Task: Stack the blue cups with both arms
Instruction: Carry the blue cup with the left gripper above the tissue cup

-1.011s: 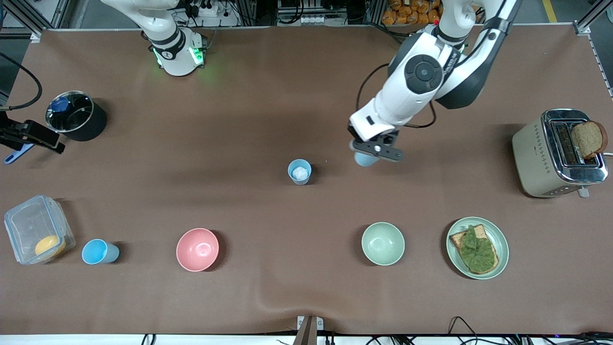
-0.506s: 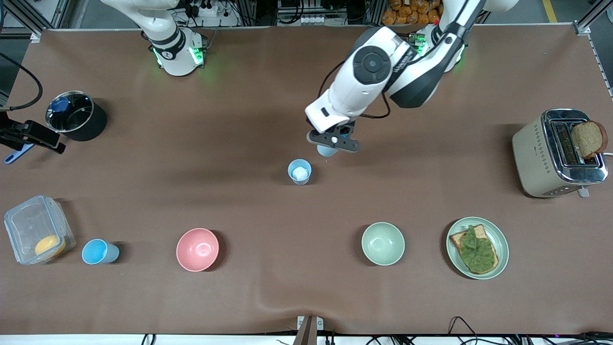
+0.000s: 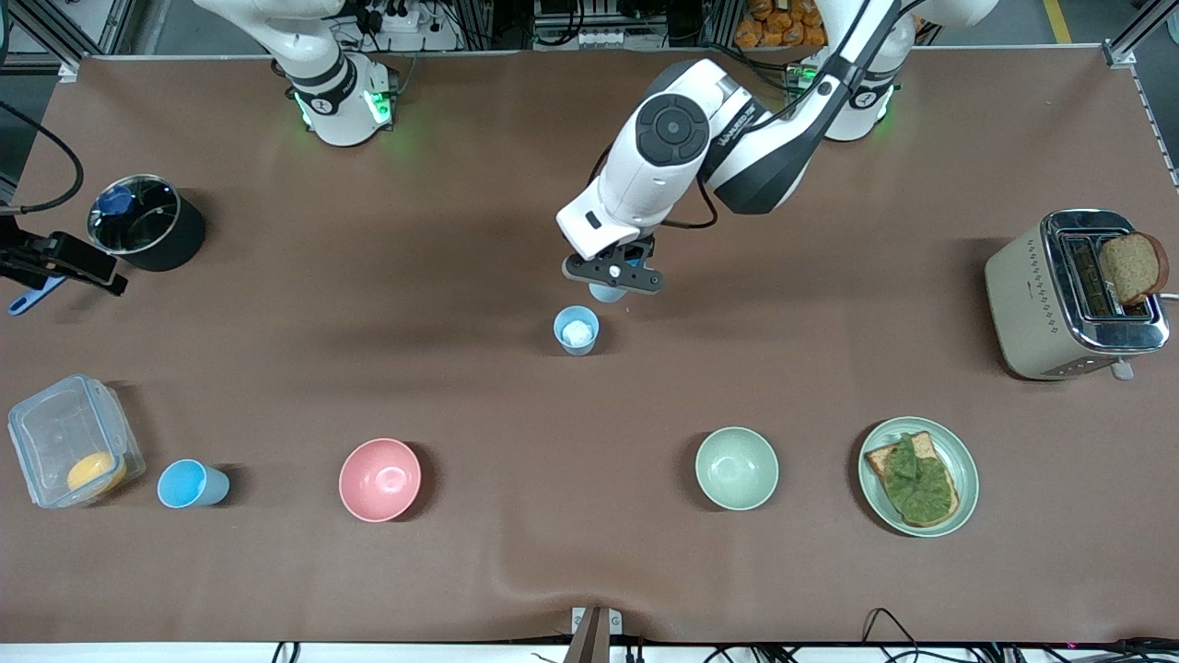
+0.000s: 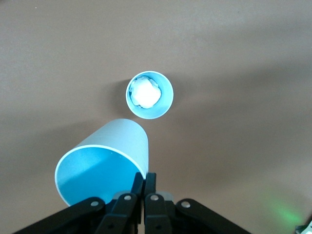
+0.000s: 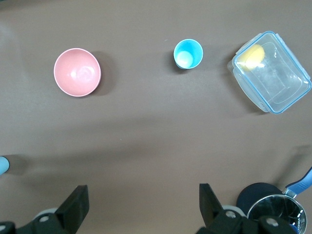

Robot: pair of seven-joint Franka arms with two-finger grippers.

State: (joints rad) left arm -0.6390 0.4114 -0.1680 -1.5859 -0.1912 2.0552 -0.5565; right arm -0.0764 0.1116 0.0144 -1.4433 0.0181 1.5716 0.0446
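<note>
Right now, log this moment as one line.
left gripper: shut on held blue cup, above table | standing blue cup: white lump inside | right gripper: open, waiting

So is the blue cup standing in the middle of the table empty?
No. The standing cup holds something white and crumpled, seen inside its rim in the left wrist view.

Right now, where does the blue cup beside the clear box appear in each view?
Front view: the cup stands between the box and the pink bowl, toward the right arm's end of the table.
Left wrist view: not in it; there the left gripper grips a second cup.
Right wrist view: the cup again stands between the box and the pink bowl.
Shared landmark: the pink bowl.
</note>
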